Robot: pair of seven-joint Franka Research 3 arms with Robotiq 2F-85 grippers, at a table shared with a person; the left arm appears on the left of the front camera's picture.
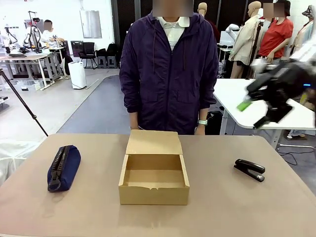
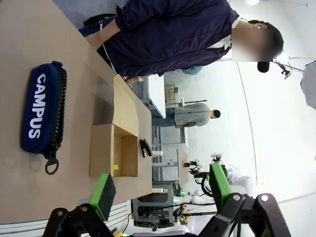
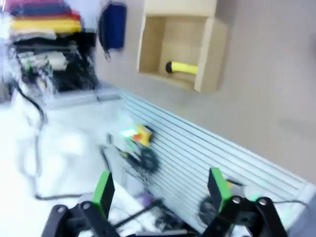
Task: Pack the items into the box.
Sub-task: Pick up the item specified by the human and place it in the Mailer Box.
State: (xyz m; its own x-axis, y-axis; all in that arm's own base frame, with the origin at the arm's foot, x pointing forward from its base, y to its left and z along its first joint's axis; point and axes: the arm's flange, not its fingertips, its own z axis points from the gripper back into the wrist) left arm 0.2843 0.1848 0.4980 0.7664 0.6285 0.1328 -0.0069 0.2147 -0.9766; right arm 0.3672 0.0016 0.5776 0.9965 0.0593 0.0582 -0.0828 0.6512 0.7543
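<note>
The brown box (image 1: 153, 194) stands open at the table's middle, its lid flap lying back toward the person. In the right wrist view a yellow flashlight lies inside the box (image 3: 210, 59) against one wall; the left wrist view shows a yellow bit of the flashlight (image 2: 115, 168) in the box (image 2: 101, 150). The black stapler (image 1: 249, 169) lies on the table right of the box, also as a small stapler (image 2: 144, 147). My right gripper (image 1: 254, 111) hangs blurred, high above the stapler's side, open and empty (image 3: 160, 190). My left gripper (image 2: 162, 190) is open and empty, away from the box.
A navy zippered pouch (image 1: 63, 167) lies left of the box, reading CAMPUS on the pouch (image 2: 42, 113). A person in a dark jacket (image 1: 170, 69) stands at the far edge behind the box. Bare tabletop (image 1: 237, 212) spreads at the front right.
</note>
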